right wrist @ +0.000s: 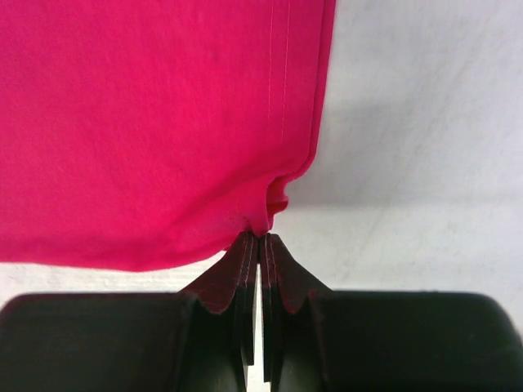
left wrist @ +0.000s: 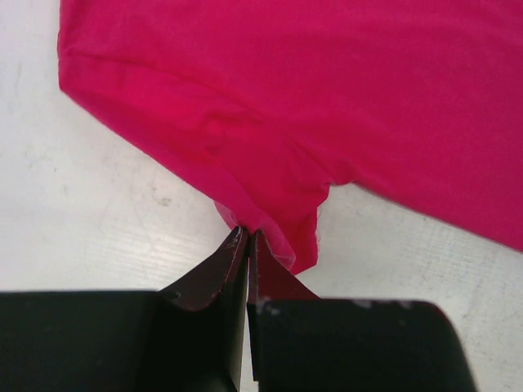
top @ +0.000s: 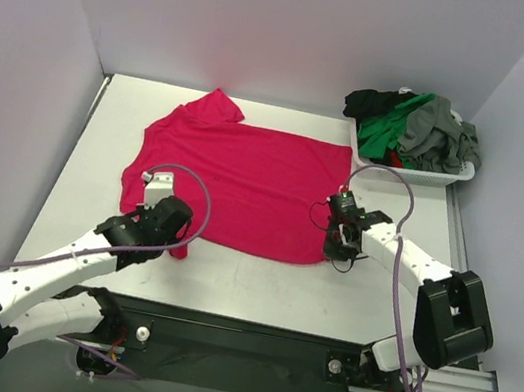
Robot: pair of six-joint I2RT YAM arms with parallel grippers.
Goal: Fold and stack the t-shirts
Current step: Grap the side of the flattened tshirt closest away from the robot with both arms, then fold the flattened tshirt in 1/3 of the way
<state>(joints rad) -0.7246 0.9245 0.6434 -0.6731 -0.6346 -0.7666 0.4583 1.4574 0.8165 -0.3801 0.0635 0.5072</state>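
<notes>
A crimson-red t-shirt (top: 239, 182) lies spread flat across the middle of the table. My left gripper (top: 176, 242) is shut on the shirt's near left corner (left wrist: 270, 237), where the cloth bunches at the fingertips (left wrist: 248, 235). My right gripper (top: 335, 241) is shut on the near right corner, at the hemmed edge (right wrist: 274, 204). In the right wrist view the red cloth (right wrist: 147, 122) spreads up and left from the pinch (right wrist: 260, 237). Green, grey and black t-shirts (top: 411, 126) are heaped in the white basket.
The white plastic basket (top: 438, 176) stands at the back right corner, close to the right wall. White walls enclose the table on three sides. Bare table (top: 256, 286) shows in front of the shirt and to its left.
</notes>
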